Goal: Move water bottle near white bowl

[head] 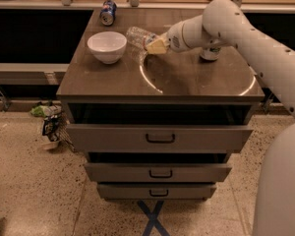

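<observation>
The white bowl (107,46) stands on the left part of the brown cabinet top (187,77). The clear ribbed water bottle (137,38) lies tilted just right of the bowl, held at its right end by my gripper (155,45). The gripper's yellowish fingers (157,46) are closed around the bottle, a little above the top. My white arm reaches in from the right. The bottle's cap is hidden.
A blue soda can (107,12) lies at the back left of the top. A silver-green can (210,52) stands behind my arm at the right. Below the top are three drawers (160,138), the upper one pulled out. Litter (50,124) lies on the floor at the left.
</observation>
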Robot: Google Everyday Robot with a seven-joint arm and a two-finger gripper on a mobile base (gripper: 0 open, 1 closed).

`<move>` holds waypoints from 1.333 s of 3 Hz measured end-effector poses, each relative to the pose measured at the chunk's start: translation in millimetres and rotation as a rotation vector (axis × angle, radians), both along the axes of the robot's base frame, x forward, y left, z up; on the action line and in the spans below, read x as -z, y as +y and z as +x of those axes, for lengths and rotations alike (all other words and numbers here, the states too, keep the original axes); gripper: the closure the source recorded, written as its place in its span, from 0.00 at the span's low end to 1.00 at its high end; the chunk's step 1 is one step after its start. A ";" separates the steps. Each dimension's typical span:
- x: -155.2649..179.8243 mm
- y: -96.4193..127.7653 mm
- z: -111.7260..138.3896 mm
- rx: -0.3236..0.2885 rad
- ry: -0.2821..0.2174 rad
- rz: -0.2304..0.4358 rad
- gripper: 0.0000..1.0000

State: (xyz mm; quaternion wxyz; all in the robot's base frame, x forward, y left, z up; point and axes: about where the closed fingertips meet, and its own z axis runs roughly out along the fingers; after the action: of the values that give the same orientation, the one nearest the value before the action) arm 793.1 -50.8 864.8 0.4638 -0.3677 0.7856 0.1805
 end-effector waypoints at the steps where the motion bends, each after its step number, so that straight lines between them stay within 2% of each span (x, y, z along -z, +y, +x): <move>1: 13.0 4.6 -23.1 -0.072 0.069 -0.013 0.83; 2: 18.1 9.9 -36.9 -0.113 0.104 -0.007 0.59; 4: 15.9 9.9 -37.0 -0.113 0.105 -0.007 0.12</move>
State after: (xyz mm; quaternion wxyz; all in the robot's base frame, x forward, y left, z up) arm 756.1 -40.9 849.0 0.4099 -0.4032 0.7873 0.2227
